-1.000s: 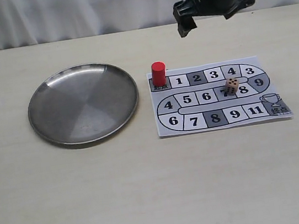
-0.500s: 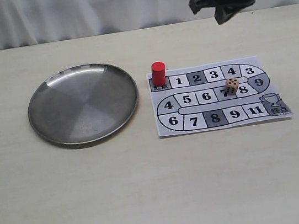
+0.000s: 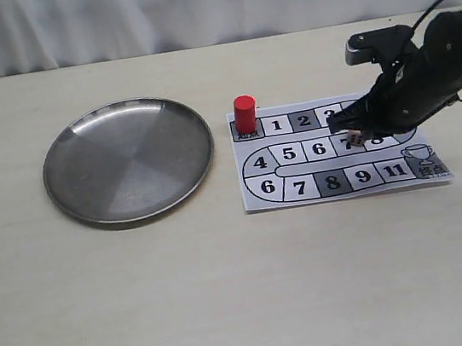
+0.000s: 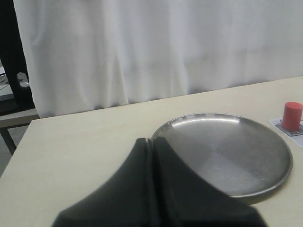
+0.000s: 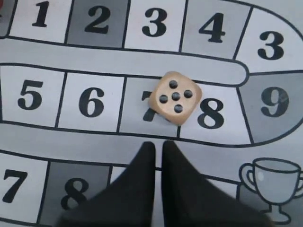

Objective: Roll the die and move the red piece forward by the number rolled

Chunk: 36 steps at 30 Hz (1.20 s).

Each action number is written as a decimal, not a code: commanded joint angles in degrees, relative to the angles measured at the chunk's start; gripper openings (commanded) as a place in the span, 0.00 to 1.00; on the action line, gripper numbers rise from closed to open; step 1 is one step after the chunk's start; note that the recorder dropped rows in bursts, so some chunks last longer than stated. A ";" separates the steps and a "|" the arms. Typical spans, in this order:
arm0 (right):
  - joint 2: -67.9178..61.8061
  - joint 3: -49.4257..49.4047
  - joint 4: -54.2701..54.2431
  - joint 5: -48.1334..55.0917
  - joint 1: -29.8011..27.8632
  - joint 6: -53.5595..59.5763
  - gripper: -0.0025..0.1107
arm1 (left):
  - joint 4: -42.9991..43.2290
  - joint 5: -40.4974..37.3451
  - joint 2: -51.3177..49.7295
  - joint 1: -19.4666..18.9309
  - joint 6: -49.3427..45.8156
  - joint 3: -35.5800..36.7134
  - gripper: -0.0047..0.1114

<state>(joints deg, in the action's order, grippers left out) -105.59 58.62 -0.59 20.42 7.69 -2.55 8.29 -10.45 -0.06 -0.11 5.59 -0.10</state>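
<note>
The die [image 5: 175, 98], a tan cube with five pips up, rests on the paper board [image 3: 302, 189] across squares 7 and 8. My right gripper [image 5: 158, 144] hangs low just short of it, its jaws almost together with nothing between them. In the exterior view that gripper [image 3: 344, 129] covers part of the die [image 3: 352, 140]. The red piece [image 3: 245, 113] stands upright on the board's start square and also shows in the left wrist view [image 4: 292, 116]. My left gripper [image 4: 152, 140] is shut and empty, out of the exterior view.
A round metal plate [image 3: 128, 159] lies left of the board, and its rim [image 4: 227, 195] is ahead of and below my left gripper. A white curtain runs along the back of the table. The right arm [image 3: 431, 67] reaches over the board's right end.
My right arm has dropped from high at the back down to the board, and its gripper now sits over the die. Die, red piece and plate have not moved.
</note>
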 commanded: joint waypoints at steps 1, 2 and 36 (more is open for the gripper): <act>0.32 -3.72 -0.06 -7.10 -0.40 0.36 0.06 | 0.00 0.51 0.06 0.14 0.05 0.10 0.04; 0.32 -4.19 0.06 -7.60 -0.40 0.36 0.06 | 0.00 0.51 0.06 0.14 0.05 0.10 0.04; 6.13 4.16 -1.61 -5.64 7.02 1.28 0.08 | 0.00 0.51 0.06 0.14 0.05 0.10 0.04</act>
<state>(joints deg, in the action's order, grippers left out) -99.09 58.84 -1.99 12.31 12.22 -2.34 8.29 -10.45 -0.06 -0.11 5.59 -0.10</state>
